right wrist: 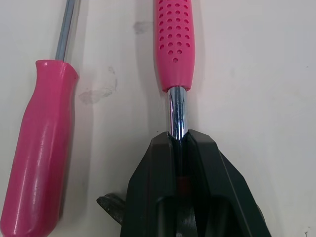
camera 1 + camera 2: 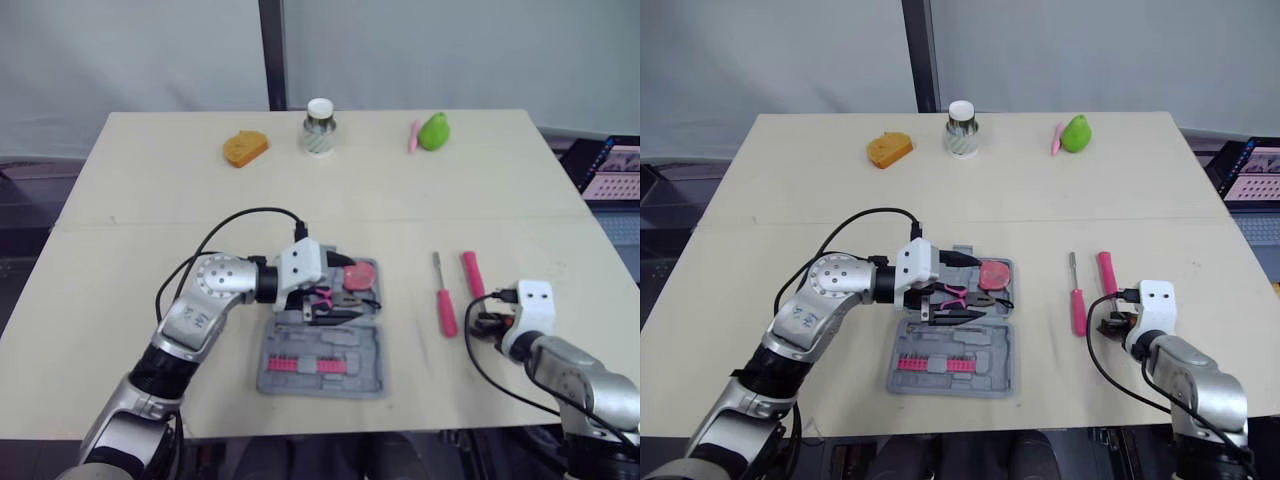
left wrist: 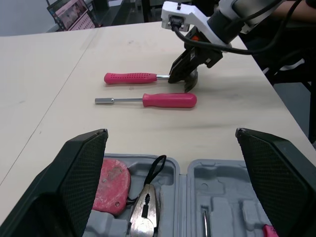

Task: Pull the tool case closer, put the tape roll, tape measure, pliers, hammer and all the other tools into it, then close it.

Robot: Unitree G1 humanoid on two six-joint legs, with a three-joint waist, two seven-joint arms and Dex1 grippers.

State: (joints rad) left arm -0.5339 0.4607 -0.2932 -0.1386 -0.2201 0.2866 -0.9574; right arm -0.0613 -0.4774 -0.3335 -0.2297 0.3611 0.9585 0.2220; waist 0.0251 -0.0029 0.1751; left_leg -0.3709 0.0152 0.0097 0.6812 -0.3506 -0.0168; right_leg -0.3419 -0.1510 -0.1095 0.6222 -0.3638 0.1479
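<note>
Count: one grey plastic tool case, one pink-handled screwdriver, one pink-gripped steel hammer, one red tape measure, one pair of pliers.

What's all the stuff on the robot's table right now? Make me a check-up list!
Surface: beige table, with a seam across its middle.
Job's things: open grey plastic tool case holds a round pink tape measure, pliers and pink bits; pink-handled hammer and pink screwdriver lie outside it, side by side.
Clutter: orange sponge-like block, white-lidded jar, green pear-shaped thing, all along the far edge.
Grippers: left gripper open over the case; right gripper shut on the hammer's metal shaft.
Cables: black cables loop off both arms.
Surroundings: grey backdrop; a screen at the right.
</note>
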